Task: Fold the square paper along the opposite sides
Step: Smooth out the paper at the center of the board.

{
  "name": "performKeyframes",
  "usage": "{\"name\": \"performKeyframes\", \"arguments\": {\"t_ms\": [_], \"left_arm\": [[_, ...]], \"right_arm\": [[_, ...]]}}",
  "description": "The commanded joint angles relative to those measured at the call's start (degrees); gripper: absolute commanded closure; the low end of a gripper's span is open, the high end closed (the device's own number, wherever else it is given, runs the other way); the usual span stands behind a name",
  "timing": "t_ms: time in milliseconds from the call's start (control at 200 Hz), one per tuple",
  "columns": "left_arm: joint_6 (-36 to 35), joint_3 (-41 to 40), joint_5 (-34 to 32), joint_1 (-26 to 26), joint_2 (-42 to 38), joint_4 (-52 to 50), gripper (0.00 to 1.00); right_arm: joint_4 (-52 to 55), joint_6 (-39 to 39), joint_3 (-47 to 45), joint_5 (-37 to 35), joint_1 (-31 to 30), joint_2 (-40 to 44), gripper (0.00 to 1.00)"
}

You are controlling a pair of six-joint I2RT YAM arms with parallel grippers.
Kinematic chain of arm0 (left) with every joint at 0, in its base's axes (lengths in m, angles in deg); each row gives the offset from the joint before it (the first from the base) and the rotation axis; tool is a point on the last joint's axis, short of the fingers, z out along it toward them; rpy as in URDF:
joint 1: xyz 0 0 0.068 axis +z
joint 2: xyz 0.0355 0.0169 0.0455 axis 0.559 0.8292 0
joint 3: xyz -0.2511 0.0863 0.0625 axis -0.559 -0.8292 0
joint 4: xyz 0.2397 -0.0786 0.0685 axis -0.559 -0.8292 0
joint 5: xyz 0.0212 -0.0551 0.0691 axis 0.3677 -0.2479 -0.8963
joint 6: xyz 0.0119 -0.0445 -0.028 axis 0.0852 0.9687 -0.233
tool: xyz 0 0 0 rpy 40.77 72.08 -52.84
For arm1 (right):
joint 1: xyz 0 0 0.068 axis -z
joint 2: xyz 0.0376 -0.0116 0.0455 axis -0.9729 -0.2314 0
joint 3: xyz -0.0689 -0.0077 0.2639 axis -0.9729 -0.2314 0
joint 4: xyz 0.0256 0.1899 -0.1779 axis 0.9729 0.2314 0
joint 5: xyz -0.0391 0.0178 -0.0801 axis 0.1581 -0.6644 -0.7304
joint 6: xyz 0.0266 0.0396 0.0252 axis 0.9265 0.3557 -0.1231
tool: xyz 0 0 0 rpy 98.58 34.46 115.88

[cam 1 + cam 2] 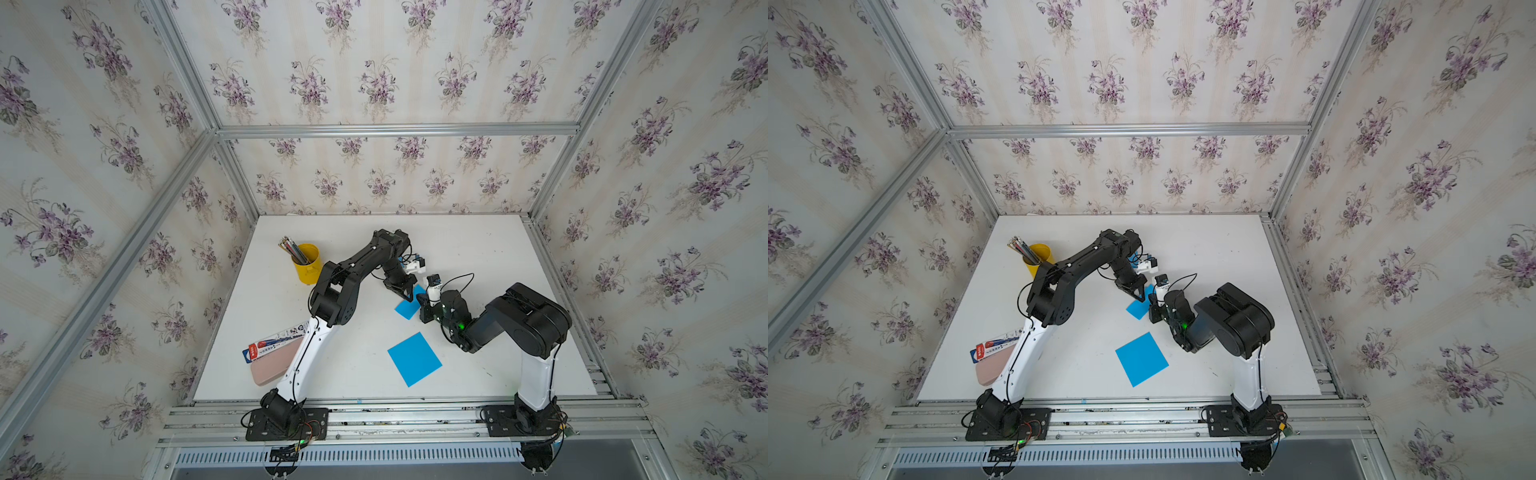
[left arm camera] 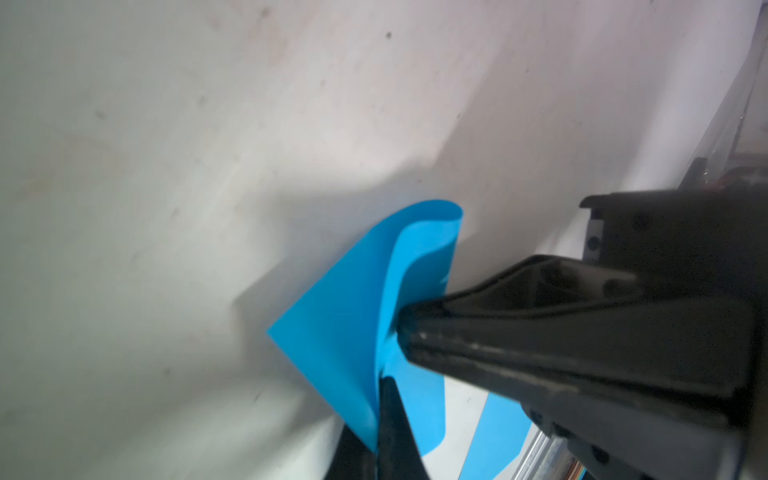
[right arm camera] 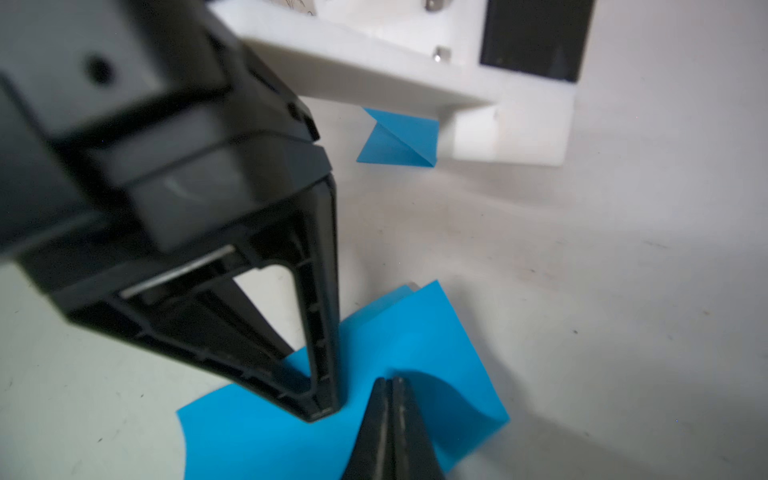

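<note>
The blue square paper (image 1: 406,309) lies mid-table, bent over on itself in a rounded loop (image 2: 415,232) with no sharp crease. My left gripper (image 2: 379,399) is shut on the paper, with a blue edge running down between its two fingers. In the right wrist view its tip (image 3: 326,409) stands on the sheet. My right gripper (image 3: 390,380) is shut with nothing between its jaws. Its tips press on the blue sheet (image 3: 415,332), close beside the left gripper (image 1: 409,296). In the left wrist view the right gripper (image 2: 405,328) pushes into the curled paper.
A second blue square (image 1: 414,358) lies flat nearer the front edge. A small folded blue paper (image 3: 399,141) sits farther back, under the left wrist camera. A yellow cup of pencils (image 1: 307,264), a pen pack (image 1: 276,343) and a pink case (image 1: 272,365) stand on the left side.
</note>
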Motion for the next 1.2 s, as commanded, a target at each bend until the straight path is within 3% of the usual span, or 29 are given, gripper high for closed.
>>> {"name": "performKeyframes", "arguments": {"t_ms": [0,634,859,989,1194], "left_arm": [[-1.1,-0.4,-7.7,-0.1,1.5,-1.1,1.0],[-1.4,0.1,-9.0,0.2,1.7,-1.8,1.0],[-1.6,0.3,-7.3,-0.7,1.4,-2.0,1.0],[-4.5,-0.4,-4.7,-0.9,1.3,-3.3,1.0],[-7.2,-1.6,-5.7,-0.4,1.0,-4.1,1.0]], "right_arm": [[-0.1,3.2,-0.2,-1.3,1.1,-0.9,1.0],[6.7,8.4,-1.2,-1.0,7.7,4.8,1.0],[0.8,1.3,-3.7,6.8,5.5,9.0,1.0],[-0.5,-4.4,-4.1,7.2,0.3,7.6,1.0],[-0.3,-7.9,-4.4,7.1,-0.2,6.0,1.0]]}}
